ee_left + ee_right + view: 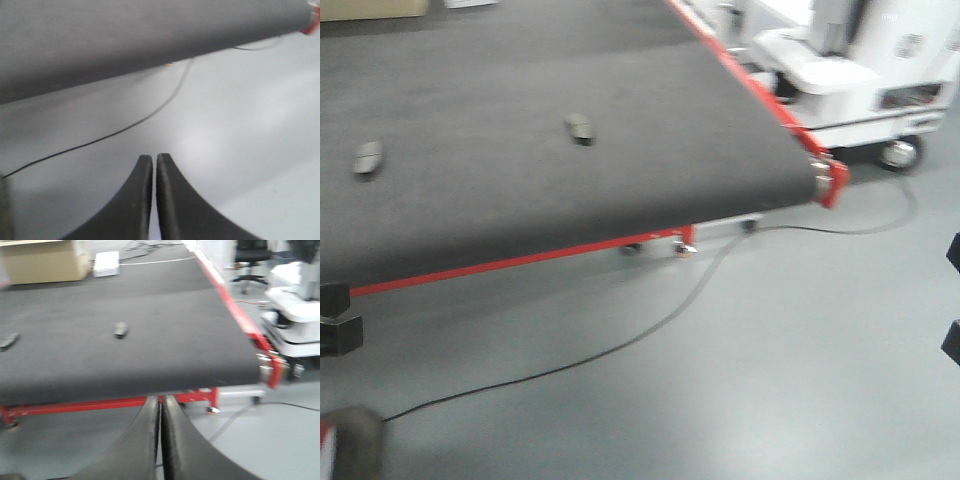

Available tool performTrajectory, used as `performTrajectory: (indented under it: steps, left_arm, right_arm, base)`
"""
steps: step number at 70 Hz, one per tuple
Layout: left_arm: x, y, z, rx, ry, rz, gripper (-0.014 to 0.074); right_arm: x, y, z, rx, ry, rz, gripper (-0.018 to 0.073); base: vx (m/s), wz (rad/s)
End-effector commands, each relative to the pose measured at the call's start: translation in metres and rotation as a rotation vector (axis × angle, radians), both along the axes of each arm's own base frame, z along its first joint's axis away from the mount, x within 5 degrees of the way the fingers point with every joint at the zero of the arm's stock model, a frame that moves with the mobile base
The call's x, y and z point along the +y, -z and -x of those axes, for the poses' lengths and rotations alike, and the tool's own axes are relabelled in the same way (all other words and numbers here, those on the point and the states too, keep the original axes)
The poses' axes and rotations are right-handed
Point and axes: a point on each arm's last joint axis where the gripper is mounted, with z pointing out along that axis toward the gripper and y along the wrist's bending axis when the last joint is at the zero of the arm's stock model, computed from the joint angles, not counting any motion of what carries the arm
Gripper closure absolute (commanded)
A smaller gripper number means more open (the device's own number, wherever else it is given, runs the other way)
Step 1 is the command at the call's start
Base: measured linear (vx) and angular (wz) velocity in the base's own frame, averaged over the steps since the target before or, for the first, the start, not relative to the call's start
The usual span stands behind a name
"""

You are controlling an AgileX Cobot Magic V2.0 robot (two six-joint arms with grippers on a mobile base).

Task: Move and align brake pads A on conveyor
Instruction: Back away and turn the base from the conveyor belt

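We are barely starting: the left gripper [153,158] and right gripper [160,399] are hanging short of the conveyor [570,60], jaws closed empty, while a pad [580,127] and a second pad [367,157] are lying well apart on it, unaligned.

All three views are motion-blurred. The centre brake pad [580,128] and the left brake pad [367,158] read as small grey smudges — groove and backing plate indiscernible. The conveyor [520,80] runs off the left and top edges. Left wrist view — conveyor texture lost, left gripper [154,159] cut off at the bottom edge.
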Motion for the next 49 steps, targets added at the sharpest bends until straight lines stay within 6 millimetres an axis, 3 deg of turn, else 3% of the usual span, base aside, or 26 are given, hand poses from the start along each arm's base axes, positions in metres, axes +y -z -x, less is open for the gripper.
performTrajectory:
  steps: [1, 49]
  left_arm:
    - [-0.0011, -0.0133, -0.0031, -0.085, -0.001, 0.021, 0.0604]
    - [-0.0011, -0.0133, -0.0031, -0.085, -0.001, 0.021, 0.0604]
  right_arm:
    - [-0.0010, -0.0158, -0.0009, -0.100, 0.009, -0.011, 0.0568]
    - [-0.0010, -0.0158, -0.0009, -0.100, 0.009, -0.011, 0.0568]
  base:
    - [-0.15, -0.65]
    - [-0.08, -0.70]
